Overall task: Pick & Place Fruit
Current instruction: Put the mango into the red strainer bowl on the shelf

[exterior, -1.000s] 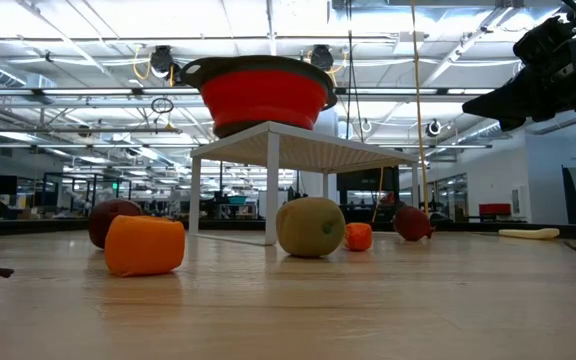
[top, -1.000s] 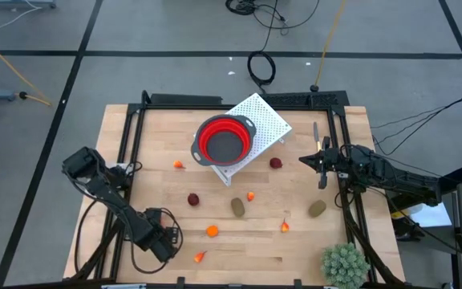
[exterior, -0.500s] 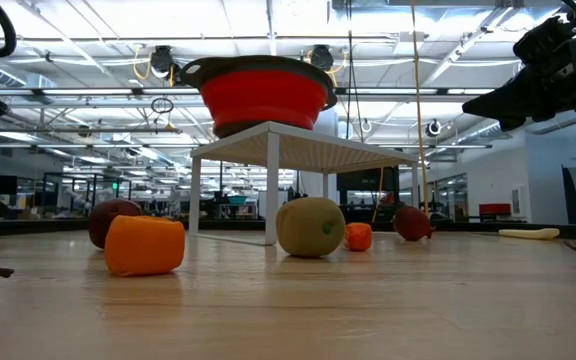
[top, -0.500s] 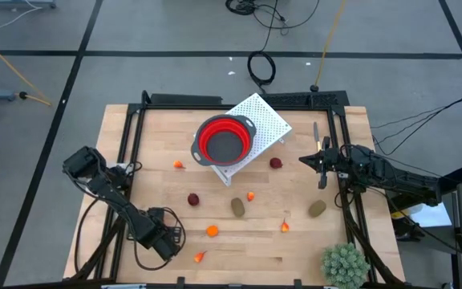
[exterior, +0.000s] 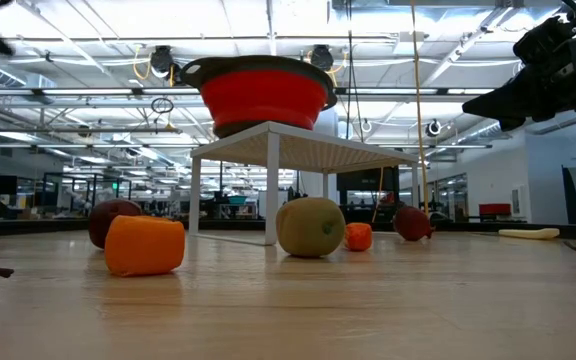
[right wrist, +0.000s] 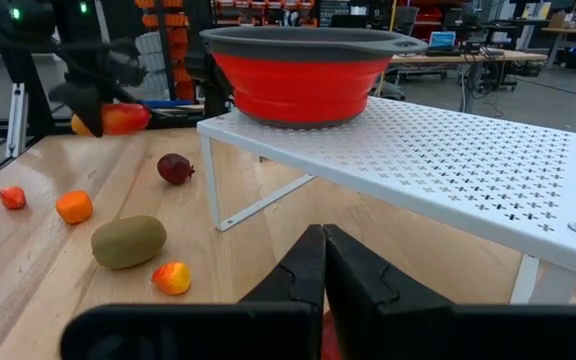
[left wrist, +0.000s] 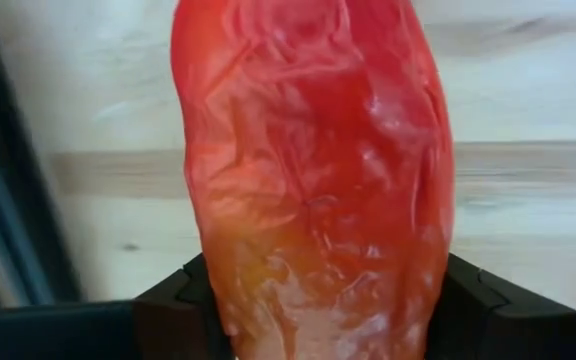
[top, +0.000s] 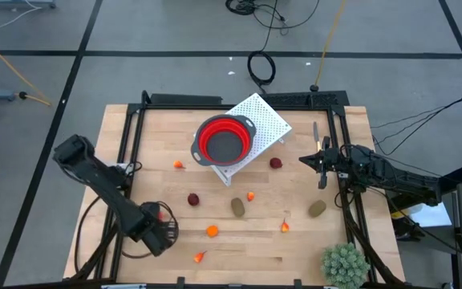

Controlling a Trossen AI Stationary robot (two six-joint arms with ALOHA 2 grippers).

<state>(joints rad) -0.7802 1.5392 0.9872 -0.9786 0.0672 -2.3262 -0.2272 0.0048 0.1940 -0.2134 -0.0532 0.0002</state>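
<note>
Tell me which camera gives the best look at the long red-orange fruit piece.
The left wrist view: the long red-orange piece fills it, clamped by the left gripper. The high view shows a sliver, the right wrist view shows it small and distant, the low view nothing.

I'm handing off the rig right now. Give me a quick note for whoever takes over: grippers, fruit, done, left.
Left gripper, at the table's left front: shut on the long red-orange fruit piece.
Right gripper: shut, empty, waiting at the right edge.
Round red bowl with grey rim on the white perforated stand: no fruit seen in it.
On the wooden table: two brown-green ovals, two dark red balls, several small orange bits.
Done: one pick. Left: placing it, then the rest.
</note>
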